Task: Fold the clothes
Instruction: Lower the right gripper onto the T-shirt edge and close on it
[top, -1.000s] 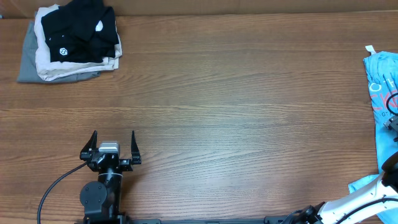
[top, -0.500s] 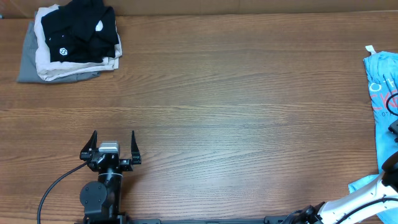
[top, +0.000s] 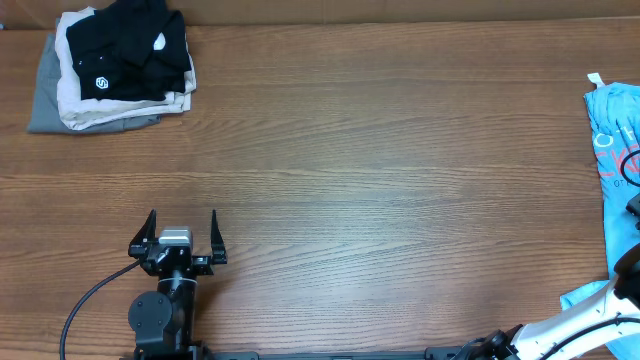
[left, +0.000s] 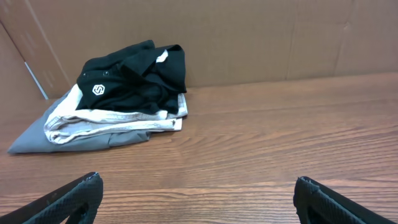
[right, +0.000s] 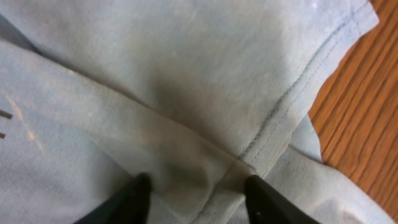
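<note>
At the far left corner of the table (top: 400, 150) sits a stack of folded clothes (top: 115, 70), black on top of beige and grey, close to the back edge. Near the front edge the left gripper (top: 182, 232) hovers with its jaws spread fully wide, holding nothing and well apart from the stack. From there to the right the wood is bare, giving plenty of room to lay a garment flat. The T-shirt (top: 615, 140) lies crumpled at the far right edge, partly out of the overhead view. The right gripper (right: 199, 190) presses into it beside a stitched hem (right: 292, 106), jaws partway closed with a ridge of blue cloth bunched between the fingers (right: 134, 196); whether the pinch is firm, I cannot tell. The step looks like the first pick-up. Next, the shirt likely needs dragging left onto open wood and spreading before any fold, keeping it from slipping off the right edge.
</note>
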